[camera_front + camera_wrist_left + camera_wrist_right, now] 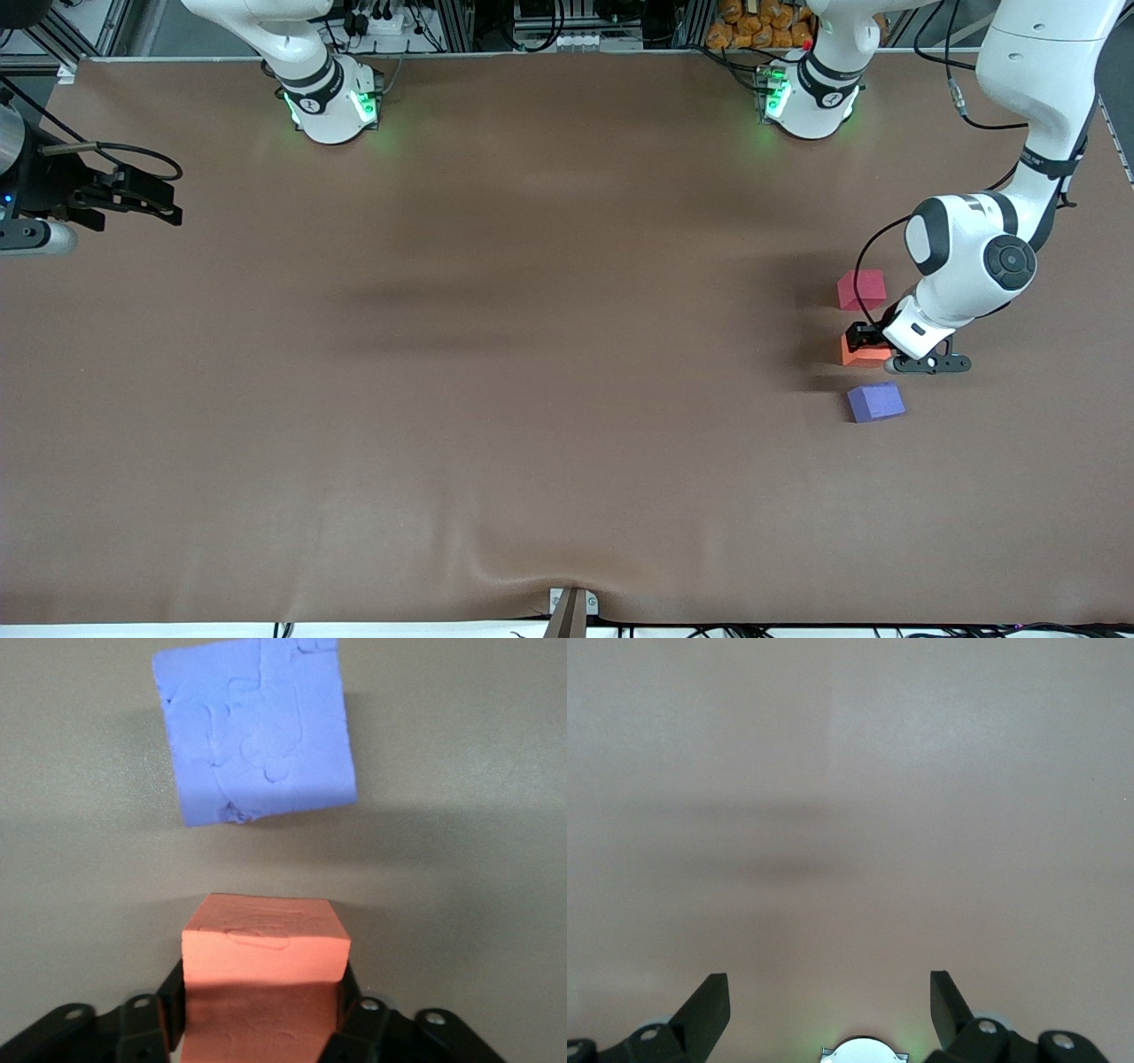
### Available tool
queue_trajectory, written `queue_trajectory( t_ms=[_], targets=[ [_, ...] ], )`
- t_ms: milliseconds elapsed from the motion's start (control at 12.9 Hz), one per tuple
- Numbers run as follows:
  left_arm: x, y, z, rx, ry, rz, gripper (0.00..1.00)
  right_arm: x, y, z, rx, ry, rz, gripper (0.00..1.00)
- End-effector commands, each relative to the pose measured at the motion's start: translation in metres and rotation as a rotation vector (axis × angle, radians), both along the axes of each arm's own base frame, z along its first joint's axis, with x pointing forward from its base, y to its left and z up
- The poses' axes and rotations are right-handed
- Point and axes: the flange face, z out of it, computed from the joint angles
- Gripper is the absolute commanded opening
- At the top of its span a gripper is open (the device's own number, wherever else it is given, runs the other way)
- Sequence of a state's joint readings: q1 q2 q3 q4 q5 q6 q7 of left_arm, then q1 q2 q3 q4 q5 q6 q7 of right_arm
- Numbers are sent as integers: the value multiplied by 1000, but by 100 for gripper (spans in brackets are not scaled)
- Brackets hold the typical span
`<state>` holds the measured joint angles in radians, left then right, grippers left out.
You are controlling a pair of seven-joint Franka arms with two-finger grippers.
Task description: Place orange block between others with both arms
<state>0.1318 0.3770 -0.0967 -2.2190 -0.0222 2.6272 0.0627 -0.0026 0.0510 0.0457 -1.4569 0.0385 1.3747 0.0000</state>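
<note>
The orange block (865, 355) (266, 943) sits on the brown table near the left arm's end, in a row between the others. The pinkish-red cube (861, 290) lies farther from the front camera and the purple-blue cube (875, 401) (255, 726) nearer. My left gripper (866, 346) (263, 1010) is down at the table, its fingers (174, 1001) lying against the orange block's two sides. My right gripper (174, 204) (830, 992) waits open over bare table at the right arm's end, with nothing between its fingers.
The brown table cover (532, 354) has a raised wrinkle by a clamp (571, 607) at the edge nearest the front camera. The two arm bases (332, 102) (811, 97) stand along the edge farthest from it, with cables and racks past them.
</note>
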Motion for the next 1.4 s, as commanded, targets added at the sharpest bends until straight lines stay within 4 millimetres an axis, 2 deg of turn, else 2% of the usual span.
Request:
queue_trajectory(
  t_ms=[0,78,233,620,853,1008,1086,1163,1318],
  targets=[
    [8,0,24,-2,-45,17,100,-1,3,1,5,0,-10,100],
    [12,-1,38,-1,-46,21,100,1,4,-1,7,3,-9,100],
    [25,-3,86,-3,-7,21,100,1,3,-2,5,4,-9,100],
    [39,-15,243,1,27,-11,100,-6,6,13,8,-20,-4,100],
    [37,-18,337,0,47,-9,100,-4,11,5,11,-2,3,100],
    [21,-22,379,2,50,29,100,-8,13,-6,5,39,7,100],
    [12,-31,394,7,41,36,100,-10,11,-1,6,34,5,100],
    [2,-42,407,16,33,52,100,-11,10,3,8,26,7,100],
    [-13,-47,422,25,47,86,100,-9,6,2,9,20,0,100]
  ],
)
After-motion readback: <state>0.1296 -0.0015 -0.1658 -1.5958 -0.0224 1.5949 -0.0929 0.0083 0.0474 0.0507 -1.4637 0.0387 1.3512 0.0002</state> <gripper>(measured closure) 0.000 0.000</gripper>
